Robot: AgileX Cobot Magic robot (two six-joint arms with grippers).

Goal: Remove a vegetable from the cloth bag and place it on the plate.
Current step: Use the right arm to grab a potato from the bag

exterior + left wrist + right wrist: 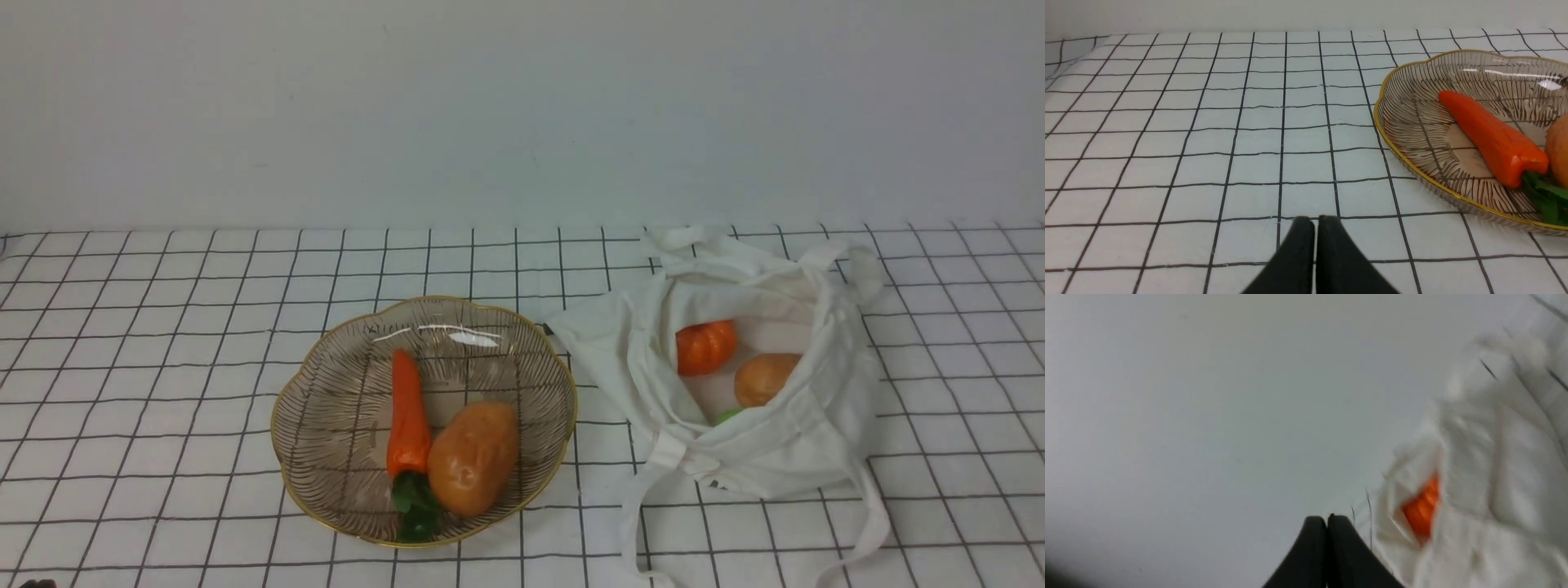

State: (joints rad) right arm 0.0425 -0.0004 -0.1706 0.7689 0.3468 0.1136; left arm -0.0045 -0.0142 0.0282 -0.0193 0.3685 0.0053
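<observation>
Left pincer [1315, 228] and right pincer [1327, 524], both black, were pinched together, holding nothing. That tan-brown oval potato [763, 378] sat in the soft white cloth bag [800, 449], right of the scalloped gold-rimmed plate [343, 408].

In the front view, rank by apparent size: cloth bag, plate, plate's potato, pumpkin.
1. cloth bag
2. plate, nearly as large
3. potato on the plate
4. pumpkin, smallest, though farther back and maybe partly hidden by fabric
</observation>
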